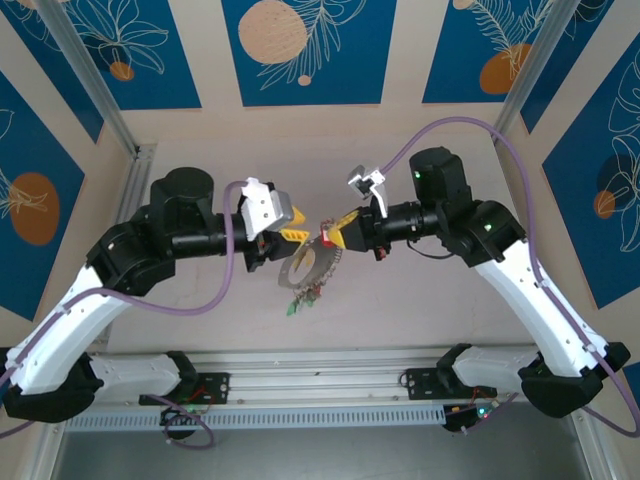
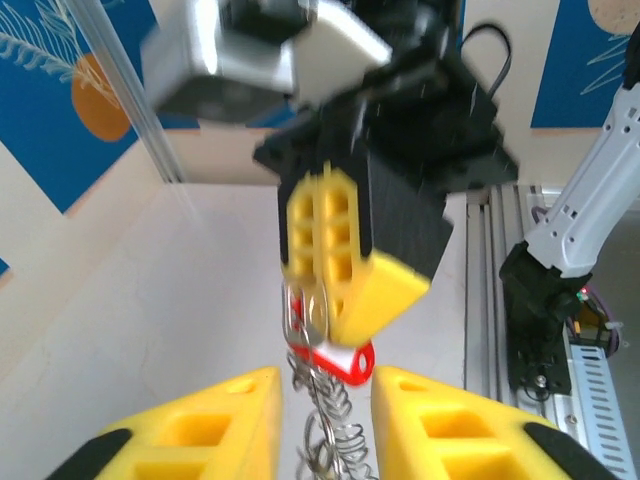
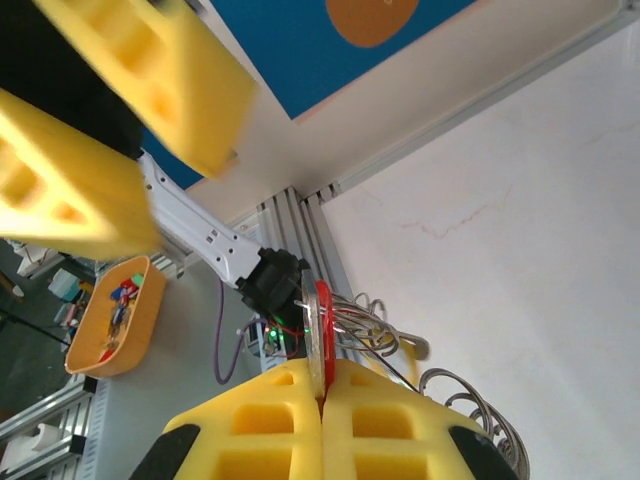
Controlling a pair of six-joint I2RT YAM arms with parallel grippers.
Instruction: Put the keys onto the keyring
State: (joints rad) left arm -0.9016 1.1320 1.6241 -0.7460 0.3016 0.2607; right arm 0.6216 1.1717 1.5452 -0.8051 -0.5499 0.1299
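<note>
From above, we see both arms meeting over the middle of the tabletop (image 1: pixel 420 310). The left hand (image 1: pixel 298 237) points in from 9 o'clock and the right hand (image 1: pixel 330 238) from 3 o'clock, with their yellow tips near each other. The keyring (image 1: pixel 308 266), a grey loop, sits just at 6 o'clock of the two hands. A small bunch of keys (image 1: pixel 299 299) with green and red heads shows at the ring's 6 o'clock. We cannot tell here whether the bunch hangs or rests on the tabletop.

In the left wrist view, the left hand's two fingers (image 2: pixel 205 430) stand narrowly apart at 6 o'clock, gripping nothing. Grey wire loops of the keyring run down through that gap. At 12 o'clock the right hand points downward, its jaws pressed together on a red key (image 2: pixel 335 360) whose head shows just under the tips.

In the right wrist view, the right hand's fingers meet at 6 o'clock, pinching the red key on edge. Wire coils curl out at its 3 o'clock. The left hand's fingers are parted at 10 o'clock. An orange bin (image 3: pixel 110 325) of coloured bits sits at 8 o'clock.
</note>
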